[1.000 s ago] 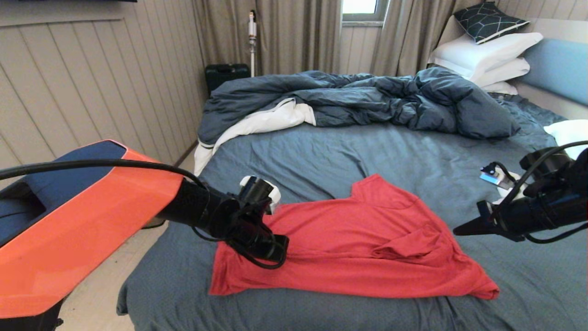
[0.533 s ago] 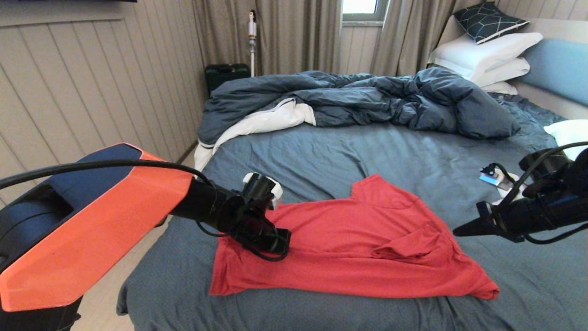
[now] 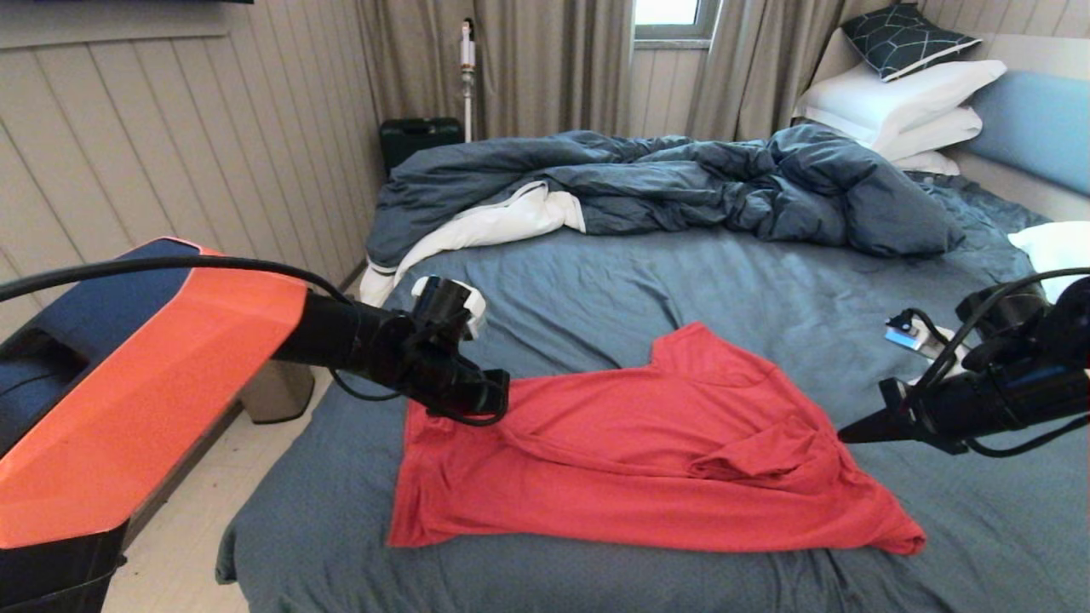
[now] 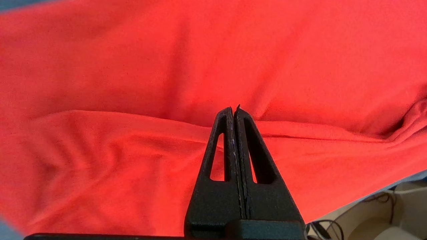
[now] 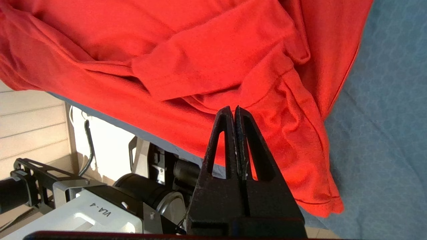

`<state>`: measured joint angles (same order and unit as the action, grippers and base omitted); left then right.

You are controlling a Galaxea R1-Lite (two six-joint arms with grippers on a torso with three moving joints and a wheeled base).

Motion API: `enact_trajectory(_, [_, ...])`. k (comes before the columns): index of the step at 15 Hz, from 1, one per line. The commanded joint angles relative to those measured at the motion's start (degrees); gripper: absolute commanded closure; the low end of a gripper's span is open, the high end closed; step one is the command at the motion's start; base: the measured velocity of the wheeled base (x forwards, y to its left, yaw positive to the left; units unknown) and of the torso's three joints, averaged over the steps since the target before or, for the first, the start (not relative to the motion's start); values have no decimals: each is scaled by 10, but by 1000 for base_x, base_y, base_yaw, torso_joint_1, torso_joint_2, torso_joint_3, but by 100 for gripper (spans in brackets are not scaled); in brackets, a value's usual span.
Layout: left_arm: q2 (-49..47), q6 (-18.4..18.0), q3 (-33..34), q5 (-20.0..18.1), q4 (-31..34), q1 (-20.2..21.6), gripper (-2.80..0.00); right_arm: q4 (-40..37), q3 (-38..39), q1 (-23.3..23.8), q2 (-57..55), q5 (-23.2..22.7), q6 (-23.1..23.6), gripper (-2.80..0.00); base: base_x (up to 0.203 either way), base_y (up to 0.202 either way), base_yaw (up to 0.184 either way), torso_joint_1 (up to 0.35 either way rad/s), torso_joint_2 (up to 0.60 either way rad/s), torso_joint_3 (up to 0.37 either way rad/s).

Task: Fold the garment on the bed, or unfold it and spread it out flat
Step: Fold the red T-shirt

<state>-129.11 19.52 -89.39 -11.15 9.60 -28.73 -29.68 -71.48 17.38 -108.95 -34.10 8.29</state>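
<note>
The garment lies rumpled near the bed's front edge. The left pincer, fingers together, hovers over its left edge; the right pincer, also pressed together, hovers beside its right sleeve. Bare sheet lies beyond, then the duvet.

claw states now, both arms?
Left claw: closed, holding nothing, over the red T-shirt.
Right claw: closed, empty, by the shirt's right side.

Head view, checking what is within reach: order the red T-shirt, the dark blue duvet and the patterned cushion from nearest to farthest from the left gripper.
From the left gripper:
1. Red T-shirt, right under it.
2. Dark blue duvet, rumpled across the bed's far side.
3. Patterned cushion, atop the white pillows, far right.
</note>
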Motion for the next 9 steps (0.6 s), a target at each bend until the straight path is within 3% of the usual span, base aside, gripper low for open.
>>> enact_trajectory(1, [28, 1, 18, -1, 4, 13, 0, 0, 4, 1, -18, -2, 1, 0, 0, 0, 0, 0, 0, 0])
enact_trajectory(7, [99, 0, 146, -9, -12, 53, 0, 12, -4, 11, -31, 2, -1, 0, 0, 0, 0, 0, 0, 0])
enact_trajectory(9, [95, 0, 144, -11, -27, 84, 0, 14, -32, 10, -35, 2, -21, 0, 0, 0, 0, 0, 0, 0])
